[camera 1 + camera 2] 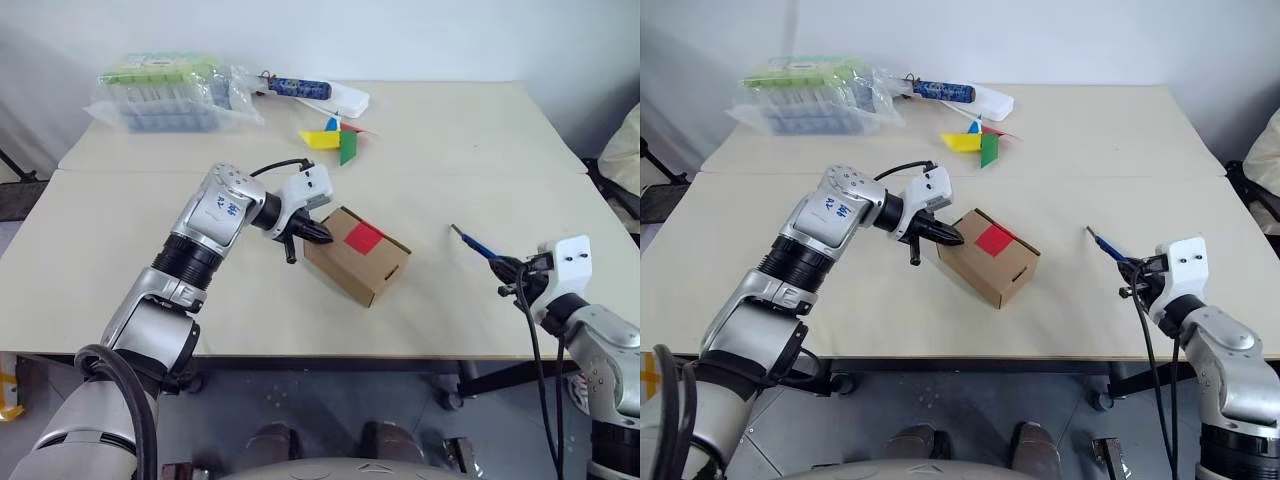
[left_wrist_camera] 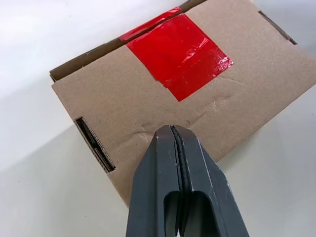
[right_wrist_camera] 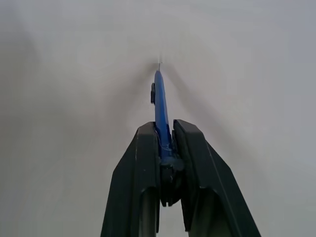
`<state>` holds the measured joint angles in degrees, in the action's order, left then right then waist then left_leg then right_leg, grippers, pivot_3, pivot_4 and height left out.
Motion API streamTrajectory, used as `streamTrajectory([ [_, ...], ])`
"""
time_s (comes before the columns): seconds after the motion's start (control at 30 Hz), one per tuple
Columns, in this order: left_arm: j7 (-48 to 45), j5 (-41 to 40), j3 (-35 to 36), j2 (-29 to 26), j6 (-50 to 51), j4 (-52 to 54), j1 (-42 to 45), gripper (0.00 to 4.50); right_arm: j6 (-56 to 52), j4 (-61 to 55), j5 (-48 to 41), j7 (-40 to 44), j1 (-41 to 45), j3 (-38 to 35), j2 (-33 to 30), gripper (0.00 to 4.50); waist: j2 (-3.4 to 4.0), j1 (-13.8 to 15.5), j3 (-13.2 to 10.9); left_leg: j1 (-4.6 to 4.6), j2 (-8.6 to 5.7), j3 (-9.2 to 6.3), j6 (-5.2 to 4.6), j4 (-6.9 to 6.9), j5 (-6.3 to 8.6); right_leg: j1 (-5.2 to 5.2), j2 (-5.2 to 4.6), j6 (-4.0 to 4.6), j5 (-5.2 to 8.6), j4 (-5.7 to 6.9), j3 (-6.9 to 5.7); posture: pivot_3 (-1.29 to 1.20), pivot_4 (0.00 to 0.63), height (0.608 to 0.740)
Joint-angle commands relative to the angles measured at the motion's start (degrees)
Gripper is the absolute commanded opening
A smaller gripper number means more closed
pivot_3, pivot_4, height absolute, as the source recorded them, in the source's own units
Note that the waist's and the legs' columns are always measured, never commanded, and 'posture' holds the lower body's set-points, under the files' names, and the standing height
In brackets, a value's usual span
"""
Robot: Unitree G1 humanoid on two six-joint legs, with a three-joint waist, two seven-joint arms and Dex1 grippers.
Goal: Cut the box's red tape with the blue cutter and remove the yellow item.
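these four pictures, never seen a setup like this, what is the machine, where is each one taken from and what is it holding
This is a humanoid robot with two arms, each ending in a two-fingered black hand. The two wide pictures come from cameras in its head, looking down over a pale table. The two close-ups come from cameras on its wrists, looking along the fingers.

The left hand is shut and empty, pressed against a small cardboard box sealed with red tape. The right hand grips a slim blue cutter, tip pointing away from the robot.

At the far edge lie a clear plastic package, a blue-patterned tube and a paper pinwheel.
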<state>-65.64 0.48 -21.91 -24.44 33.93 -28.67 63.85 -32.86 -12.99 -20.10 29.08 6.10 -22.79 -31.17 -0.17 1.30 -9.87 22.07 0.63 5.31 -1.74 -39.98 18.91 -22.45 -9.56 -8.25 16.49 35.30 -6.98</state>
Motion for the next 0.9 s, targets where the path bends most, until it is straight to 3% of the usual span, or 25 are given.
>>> streamTrajectory([
  [0.03, 0.18, 3.00, -3.02, 0.17, 0.84, -2.30, -1.75, 0.00, 5.82, 1.96, 1.02, -0.46, -1.11, 0.90, 1.94, 0.16, -0.01, 0.01, 0.00, 0.00, 0.02, -0.01, 0.00, 0.00, 0.00, 0.00, 0.01, 0.00, 0.00, 0.01, -0.01, 0.00, 0.150, 0.740],
  [0.2, 0.04, 2.98, -2.90, -0.11, 1.12, -1.93, -1.82, 0.00, 9.11, 4.97, 2.87, -0.30, -2.25, 3.19, 2.14, 0.16, 0.00, -0.06, 0.01, -0.02, 0.06, 0.03, -0.05, 0.00, 0.03, -0.02, 0.01, 0.00, 0.00, 0.00, 0.10, 0.00, 0.150, 0.740],
  [0.63, 0.20, 2.62, -1.95, -0.65, 1.03, -2.39, -1.48, 0.00, 7.91, -1.25, 0.60, 1.66, -6.25, -0.52, -3.37, 4.48, 0.01, -0.02, 0.00, 0.00, 0.18, 0.04, -0.10, 0.00, 0.06, -0.06, 0.00, 0.00, 0.00, -0.03, 0.15, 0.00, 0.150, 0.740],
  [0.9, -0.50, 1.85, -0.70, -0.69, 0.97, -3.08, -0.69, 0.00, 2.59, -9.71, -3.26, 3.58, -5.57, -4.23, -10.30, 4.48, 0.00, -0.01, -0.01, 0.00, 0.24, 0.04, -0.14, 0.01, 0.09, -0.06, 0.00, 0.00, 0.00, -0.14, 0.15, 0.00, 0.150, 0.740],
])
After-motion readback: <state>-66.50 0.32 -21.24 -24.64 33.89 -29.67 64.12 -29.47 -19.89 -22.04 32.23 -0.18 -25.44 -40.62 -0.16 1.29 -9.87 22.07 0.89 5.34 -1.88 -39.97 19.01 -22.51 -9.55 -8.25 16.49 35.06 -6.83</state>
